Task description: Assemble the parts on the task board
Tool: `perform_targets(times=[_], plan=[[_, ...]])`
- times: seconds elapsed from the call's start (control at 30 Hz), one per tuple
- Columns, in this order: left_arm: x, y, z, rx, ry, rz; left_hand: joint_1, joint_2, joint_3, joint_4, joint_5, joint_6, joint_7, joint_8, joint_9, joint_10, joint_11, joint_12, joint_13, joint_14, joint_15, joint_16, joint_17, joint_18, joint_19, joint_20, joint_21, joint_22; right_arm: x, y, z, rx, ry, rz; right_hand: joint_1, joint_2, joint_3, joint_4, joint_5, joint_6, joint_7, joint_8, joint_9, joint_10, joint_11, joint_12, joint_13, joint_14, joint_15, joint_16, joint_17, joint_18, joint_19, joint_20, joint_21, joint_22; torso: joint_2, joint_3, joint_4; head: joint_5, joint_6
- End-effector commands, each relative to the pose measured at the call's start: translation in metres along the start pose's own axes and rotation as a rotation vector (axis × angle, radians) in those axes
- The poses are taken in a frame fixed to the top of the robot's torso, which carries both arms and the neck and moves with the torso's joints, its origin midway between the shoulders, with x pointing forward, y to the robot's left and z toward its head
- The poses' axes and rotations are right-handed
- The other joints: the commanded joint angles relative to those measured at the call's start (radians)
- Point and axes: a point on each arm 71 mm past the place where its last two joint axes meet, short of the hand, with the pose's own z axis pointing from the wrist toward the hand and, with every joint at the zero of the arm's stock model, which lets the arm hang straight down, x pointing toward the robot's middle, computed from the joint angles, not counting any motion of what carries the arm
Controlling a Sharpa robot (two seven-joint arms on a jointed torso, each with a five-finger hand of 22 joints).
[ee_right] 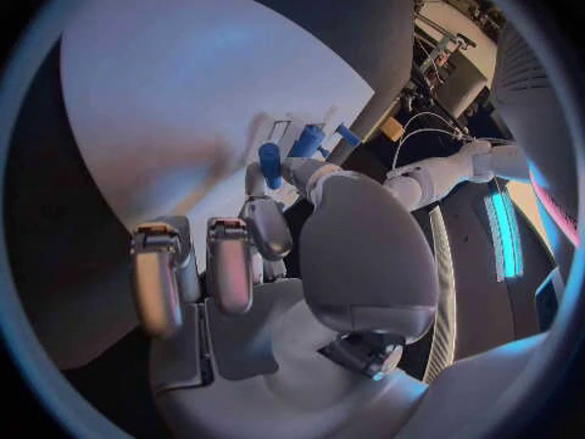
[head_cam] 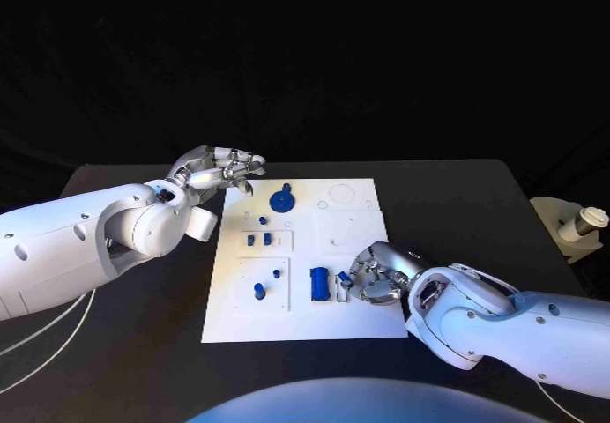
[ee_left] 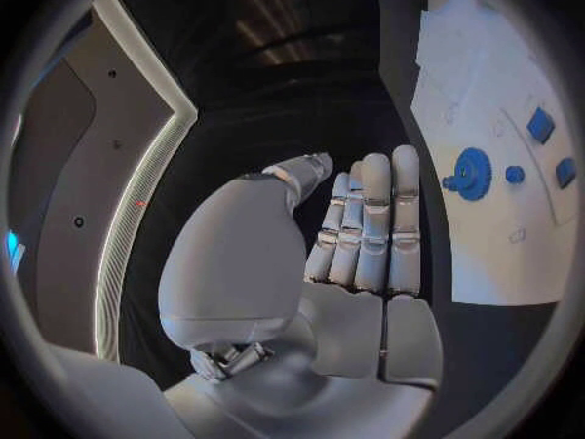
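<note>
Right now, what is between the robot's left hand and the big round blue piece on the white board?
In the head view, only the white task board's open surface separates the left hand from the round blue part.

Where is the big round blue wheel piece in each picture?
Head view: the round blue wheel piece lies at the white task board's far end, near the left hand.
Left wrist view: on the board, beyond the fingertips.
Right wrist view: cannot tell.
Shared landmark: the board.

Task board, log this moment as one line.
task board: parts unassembled | left hand: over board's corner, holds nothing | right hand: fingers at small blue part
</note>
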Motion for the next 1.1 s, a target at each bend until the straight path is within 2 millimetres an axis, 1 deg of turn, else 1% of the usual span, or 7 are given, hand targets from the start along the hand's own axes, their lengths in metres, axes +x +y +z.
perform_targets(times=[0.03,0.43,0.73,0.77,0.8,0.83,1.1], plan=[[0.0034,-0.0012,0.0005,0.006,0.02,-0.009,0.002,0.012,0.0,0.005,0.004,-0.009,0.0,-0.001,-0.001,-0.005,0.002,0.005,0.001,-0.005,-0.001,0.007,-0.001,0.014,0.0,0.006,-0.004,-0.001,0.0068,-0.001,0.0019,0.021,0.061,0.016,-0.017,0.0,0.006,-0.006,0.001,0.008,-0.006,0.003,0.011,0.008,0.002,0.004,0.004,0.081,-0.001,0.007,0.117,-0.007,0.105,-0.007,0.004,0.263,0.0,0.0006,-0.0007,0.0,-0.001],[0.0038,-0.0011,0.0004,0.004,0.024,-0.01,0.001,0.013,-0.001,0.007,0.004,-0.01,0.0,-0.001,-0.002,-0.008,0.002,0.007,0.002,-0.005,0.0,0.008,-0.002,0.014,0.001,0.006,-0.005,-0.002,0.0128,-0.0004,0.006,0.026,0.075,0.002,-0.049,0.003,-0.008,0.006,-0.015,0.012,-0.006,0.003,0.01,0.01,0.002,0.01,0.009,0.081,-0.002,0.009,0.12,-0.007,0.105,-0.008,0.004,0.263,0.0,0.0006,-0.0008,0.003,-0.004],[0.0038,-0.0011,0.0004,0.003,0.025,-0.01,0.001,0.013,-0.001,0.007,0.004,-0.01,0.0,-0.001,-0.002,-0.008,0.002,0.007,0.002,-0.005,0.0,0.008,-0.002,0.014,0.001,0.006,-0.005,-0.002,0.0123,-0.0001,0.0068,0.019,0.062,-0.01,-0.13,0.011,-0.048,0.032,-0.12,0.018,-0.003,-0.002,0.003,0.011,0.005,0.011,0.013,0.082,0.001,0.01,0.123,-0.007,0.105,-0.006,0.004,0.263,-0.001,0.0003,-0.0008,0.004,-0.004],[0.0038,-0.0011,0.0004,0.003,0.025,-0.01,0.001,0.013,-0.001,0.007,0.004,-0.01,0.0,-0.001,-0.002,-0.008,0.002,0.007,0.002,-0.005,0.0,0.008,-0.002,0.014,0.001,0.006,-0.005,-0.002,0.0123,0.0003,0.0067,0.017,0.06,-0.011,-0.14,0.012,-0.054,0.033,-0.116,0.019,-0.003,-0.003,0.002,0.011,0.005,0.012,0.014,0.082,0.001,0.01,0.123,-0.007,0.105,-0.005,0.004,0.263,-0.001,0.0003,-0.0008,0.004,-0.004],[0.0037,-0.0011,0.0004,0.003,0.024,-0.01,0.001,0.013,-0.001,0.007,0.004,-0.01,0.0,-0.001,-0.002,-0.008,0.002,0.007,0.002,-0.005,0.0,0.008,-0.002,0.014,0.001,0.006,-0.005,-0.002,0.0123,0.0008,0.0067,0.013,0.058,-0.013,-0.179,0.007,-0.085,0.03,-0.057,0.022,-0.003,-0.004,0.001,0.011,0.006,0.012,0.015,0.081,0.002,0.01,0.123,-0.007,0.105,-0.005,0.004,0.263,-0.001,0.0002,-0.0009,0.004,-0.003],[0.0036,-0.0011,0.0004,0.002,0.024,-0.01,0.001,0.013,-0.001,0.007,0.004,-0.01,0.0,-0.001,-0.002,-0.008,0.002,0.007,0.002,-0.005,0.0,0.008,-0.002,0.014,0.001,0.006,-0.005,-0.002,0.0124,0.0012,0.0067,0.01,0.058,-0.014,-0.191,0.005,-0.101,0.032,-0.05,0.023,-0.003,-0.004,0.0,0.011,0.005,0.011,0.016,0.082,0.001,0.01,0.124,-0.007,0.105,-0.005,0.004,0.263,-0.001,0.0002,-0.0009,0.004,-0.003],[0.0032,-0.0009,0.0003,0.001,0.023,-0.01,0.0,0.013,-0.001,0.008,0.004,-0.01,0.001,-0.001,-0.002,-0.008,0.003,0.008,0.002,-0.005,0.0,0.008,-0.002,0.014,0.001,0.006,-0.005,-0.002,0.0119,0.0021,0.0054,-0.003,0.053,-0.023,-0.222,-0.002,-0.144,0.033,-0.064,0.024,-0.005,-0.006,-0.001,0.011,0.004,0.011,0.016,0.081,0.0,0.009,0.124,-0.007,0.105,-0.006,0.004,0.263,-0.001,0.0003,-0.0014,0.004,-0.004]])
